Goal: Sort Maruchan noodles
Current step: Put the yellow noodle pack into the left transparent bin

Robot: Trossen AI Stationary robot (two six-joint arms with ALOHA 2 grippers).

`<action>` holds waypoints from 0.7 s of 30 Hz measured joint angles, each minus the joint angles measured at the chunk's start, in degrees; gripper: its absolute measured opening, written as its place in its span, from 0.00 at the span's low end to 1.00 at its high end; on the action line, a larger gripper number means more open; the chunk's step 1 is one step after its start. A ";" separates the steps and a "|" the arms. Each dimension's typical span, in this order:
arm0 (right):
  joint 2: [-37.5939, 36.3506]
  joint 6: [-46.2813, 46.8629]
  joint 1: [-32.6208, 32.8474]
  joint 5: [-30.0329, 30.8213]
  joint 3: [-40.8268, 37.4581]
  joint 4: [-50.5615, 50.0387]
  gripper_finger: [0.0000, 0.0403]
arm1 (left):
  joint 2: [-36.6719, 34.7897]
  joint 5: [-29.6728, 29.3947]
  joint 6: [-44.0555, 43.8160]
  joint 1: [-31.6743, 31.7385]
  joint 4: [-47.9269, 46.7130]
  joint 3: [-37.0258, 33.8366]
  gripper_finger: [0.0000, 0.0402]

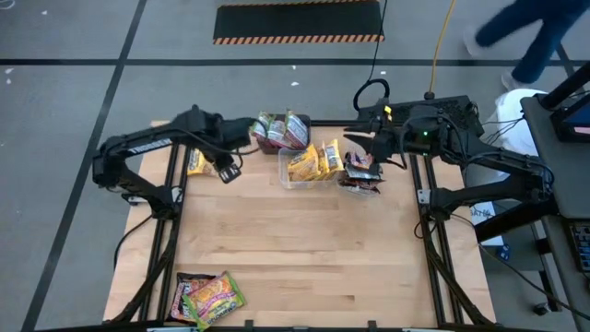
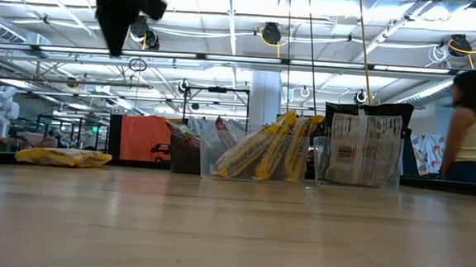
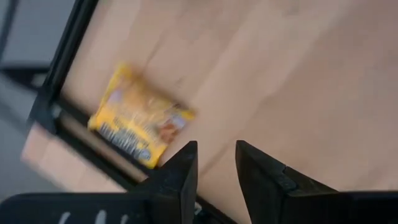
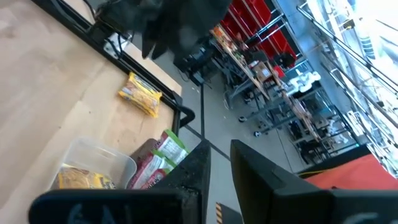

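One yellow Maruchan noodles packet (image 1: 195,163) (image 3: 140,118) lies flat on the wooden table by its far left edge. My left gripper (image 1: 226,172) (image 3: 216,165) hangs open well above the table near it, pointing down, with nothing between its fingers. At the far middle, three tubs stand in a row. One holds green-edged packets (image 1: 281,132), a clear one holds yellow packets (image 1: 309,166), and one holds dark packets (image 1: 359,175). My right gripper (image 1: 358,140) (image 4: 217,165) hovers level over the tubs, its fingers apart and empty.
A few more packets (image 1: 207,297) lie at the near left corner. Black frame rails (image 1: 171,198) run along the table's left and right edges. A person (image 2: 470,123) stands beyond the far right. Bare wood fills the table's middle (image 1: 304,240).
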 joint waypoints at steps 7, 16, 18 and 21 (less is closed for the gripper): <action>0.00 0.00 0.00 -0.22 0.02 0.02 0.15 | 0.10 -8.77 -16.58 0.87 7.73 -15.06 0.29; 0.00 0.00 0.00 -0.26 0.04 0.02 0.15 | 0.08 -8.75 -30.58 3.05 22.03 -27.55 0.29; 0.00 0.00 0.00 -0.28 0.04 0.04 0.15 | 0.08 -8.74 -33.68 3.28 23.14 -30.25 0.29; 0.00 0.00 0.00 -0.28 0.04 0.03 0.15 | 0.08 -8.76 -36.01 3.28 24.70 -33.76 0.29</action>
